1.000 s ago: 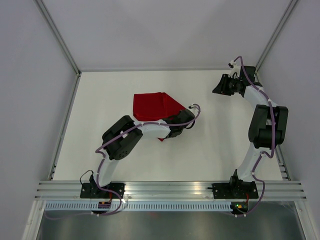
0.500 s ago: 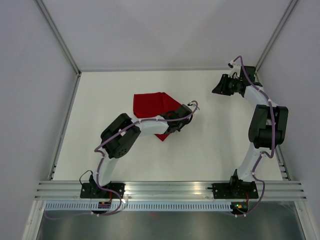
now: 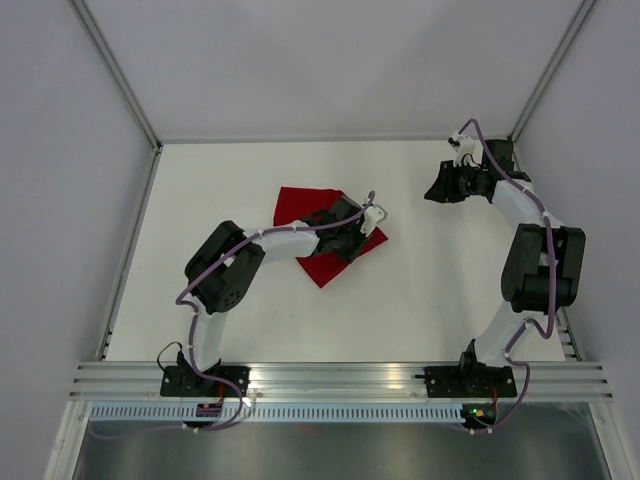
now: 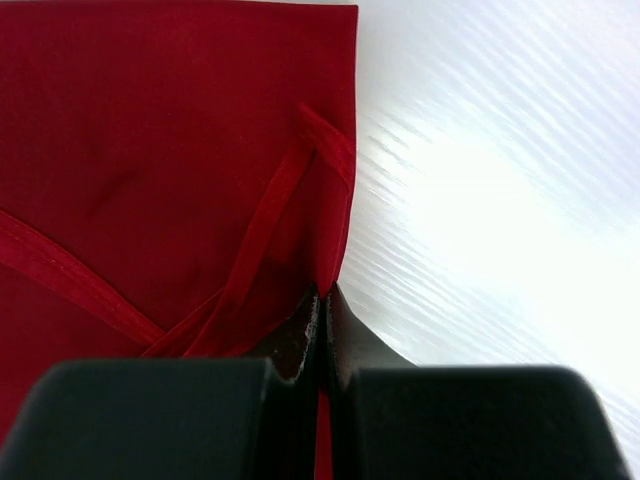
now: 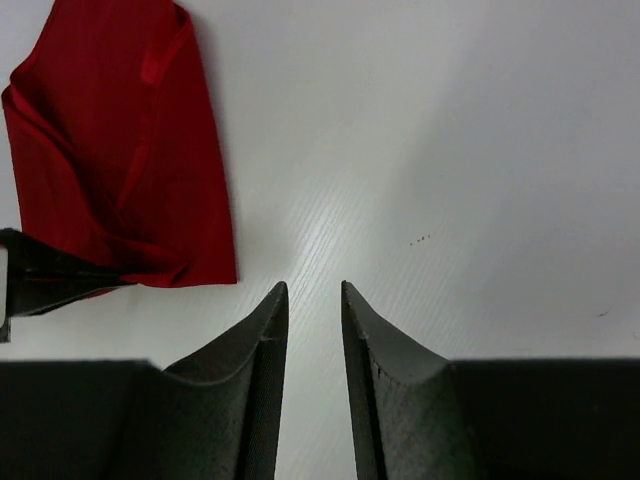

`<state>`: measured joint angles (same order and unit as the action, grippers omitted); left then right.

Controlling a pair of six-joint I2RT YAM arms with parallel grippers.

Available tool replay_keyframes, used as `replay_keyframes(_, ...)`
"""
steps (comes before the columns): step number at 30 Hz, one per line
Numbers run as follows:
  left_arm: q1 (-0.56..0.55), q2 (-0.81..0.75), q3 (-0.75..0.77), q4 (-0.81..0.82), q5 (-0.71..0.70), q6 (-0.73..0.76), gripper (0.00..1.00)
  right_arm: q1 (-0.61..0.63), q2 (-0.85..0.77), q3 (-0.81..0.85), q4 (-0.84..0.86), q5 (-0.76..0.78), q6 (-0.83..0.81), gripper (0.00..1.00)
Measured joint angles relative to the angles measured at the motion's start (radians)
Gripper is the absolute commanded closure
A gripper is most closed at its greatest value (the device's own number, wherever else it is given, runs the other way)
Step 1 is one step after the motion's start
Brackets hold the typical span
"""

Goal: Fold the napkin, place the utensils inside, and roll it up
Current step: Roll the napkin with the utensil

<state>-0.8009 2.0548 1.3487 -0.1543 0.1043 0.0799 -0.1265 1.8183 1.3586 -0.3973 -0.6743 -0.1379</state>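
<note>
The deep-red napkin (image 3: 325, 268) lies partly folded over itself in the middle of the white table, with a hemmed flap crossing its top layer (image 4: 150, 150). My left gripper (image 3: 345, 248) reaches over it and is shut on the napkin's edge (image 4: 325, 292), with a strip of red cloth showing between the closed jaws. My right gripper (image 3: 440, 186) hovers at the far right of the table, apart from the cloth, and its fingers (image 5: 313, 290) stand open over bare table. The right wrist view also shows the napkin (image 5: 120, 150), up at the left. No utensils are in view.
The white table (image 3: 430, 290) is bounded by grey walls and a metal frame at the back and sides. An aluminium rail (image 3: 340, 378) carrying both arm bases runs along the near edge. The tip of the left gripper (image 5: 40, 280) shows at the left edge of the right wrist view.
My left gripper has shut on the napkin's edge and turned with it, reshaping the cloth. The right arm has shifted slightly, its jaws staying open.
</note>
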Motion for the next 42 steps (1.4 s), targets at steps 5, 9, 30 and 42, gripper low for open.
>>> replay_keyframes(5,0.019,-0.021,-0.035,-0.025,0.201,-0.013,0.98,0.001,-0.123,-0.08,-0.039,-0.066,-0.166,0.65)
replay_keyframes(9,0.023,-0.022,-0.048,-0.056,0.335,-0.023,0.98,0.023,-0.233,-0.177,-0.056,-0.098,-0.321,0.64)
replay_keyframes(30,0.05,-0.01,-0.079,-0.298,0.636,-0.034,0.98,0.531,-0.7,-0.766,0.017,-0.006,-0.819,0.43)
replay_keyframes(42,0.05,-0.002,-0.079,-0.34,0.665,-0.034,0.98,0.792,-0.704,-0.889,0.222,0.166,-0.815,0.39)
